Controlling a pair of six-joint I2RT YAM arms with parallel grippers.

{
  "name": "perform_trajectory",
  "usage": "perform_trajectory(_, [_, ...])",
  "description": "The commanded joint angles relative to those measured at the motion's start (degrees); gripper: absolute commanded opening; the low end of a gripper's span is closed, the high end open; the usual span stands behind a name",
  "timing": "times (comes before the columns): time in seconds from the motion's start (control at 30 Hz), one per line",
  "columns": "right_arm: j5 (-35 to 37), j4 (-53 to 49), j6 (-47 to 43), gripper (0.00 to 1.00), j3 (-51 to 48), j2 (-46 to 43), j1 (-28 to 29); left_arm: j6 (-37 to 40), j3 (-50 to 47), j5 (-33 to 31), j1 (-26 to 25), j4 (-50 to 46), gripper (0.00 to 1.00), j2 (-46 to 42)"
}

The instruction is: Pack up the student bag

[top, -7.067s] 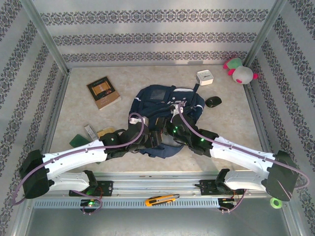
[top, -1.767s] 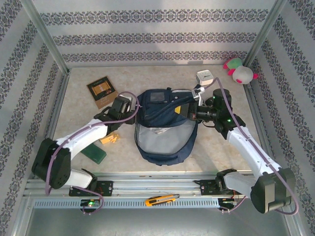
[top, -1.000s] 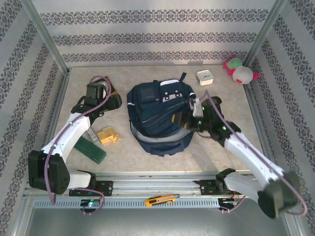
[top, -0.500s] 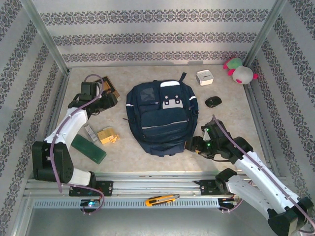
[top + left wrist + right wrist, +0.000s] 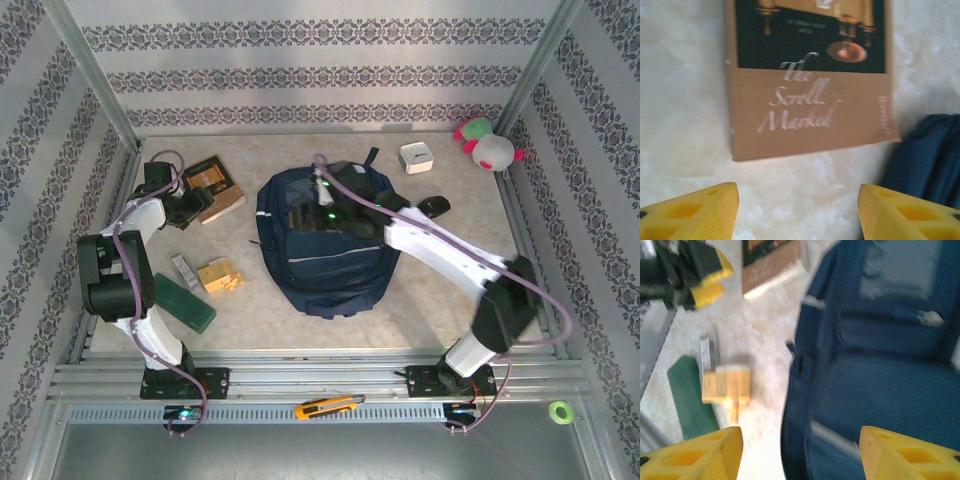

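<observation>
Top external view: the bag [image 5: 325, 245] lies flat at mid-table, front pockets up, so either arm can reach it. A book [image 5: 212, 187] lies just left of it, probably the first item to go in. The left arm folds back tightly along the left wall, and the left gripper [image 5: 178, 208] points at the book's near edge. Its jaws are spread and empty (the left wrist view shows bare table between the fingertips). The right arm stretches diagonally across the bag, with the right gripper [image 5: 322, 195] above its upper panel. Those jaws are spread too, gripping nothing, and moving fast across the bag.
</observation>
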Motion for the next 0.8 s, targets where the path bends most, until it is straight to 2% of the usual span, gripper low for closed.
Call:
perform_trajectory(0.0, [1.62, 10.59, -5.06, 0.62, 7.68, 9.98, 0.72, -3.36, 1.79, 1.69, 1.15, 3.82, 0.62, 2.62])
perform_trajectory(0.17, [0.09, 13.98, -4.80, 0.62, 21.22, 26.47, 0.97, -4.45, 3.47, 0.80, 1.57, 5.57, 0.61, 5.40])
perform_trajectory(0.3, [0.72, 17.35, -3.63, 0.63, 28.09, 35.09, 0.98, -3.43, 4.35, -1.40, 2.21, 4.69, 0.62, 5.83])
perform_trajectory(0.47, [-0.95, 16.31, -1.90, 0.64, 42.16, 46.59, 0.84, -2.99, 5.40, -1.64, 3.19, 4.63, 0.62, 6.92])
perform_trajectory(0.6, [-1.46, 13.90, 2.24, 0.64, 52.43, 54.41, 0.58, -2.16, 6.96, -1.25, 3.26, 2.87, 0.61, 8.26])
perform_trajectory(0.77, [-1.52, 14.41, 5.26, 0.64, 59.22, 59.94, 0.71, -2.84, 6.06, -0.05, 3.42, 4.06, 0.60, 8.59])
